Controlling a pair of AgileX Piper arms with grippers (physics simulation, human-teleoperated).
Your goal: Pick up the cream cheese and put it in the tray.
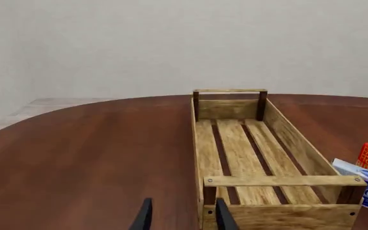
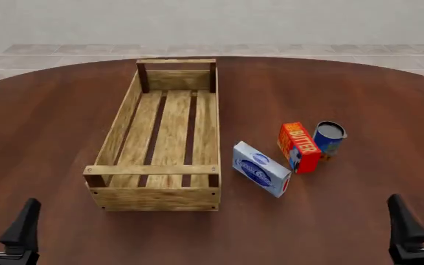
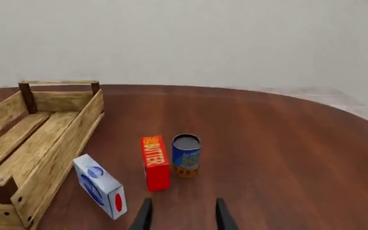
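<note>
Butter box (image 2: 299,147) upright, seemingly touching blue can (image 2: 328,137), on table (image 2: 50,127).

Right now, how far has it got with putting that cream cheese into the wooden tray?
Nothing looks done yet. The cream cheese stands on the table just right of the tray, which holds nothing. Nothing is in hand: the left gripper and right gripper are both open at the near edge, apart from every object. The whole job remains: reach, grasp, lift and place. The right gripper sits nearer the box.
</note>
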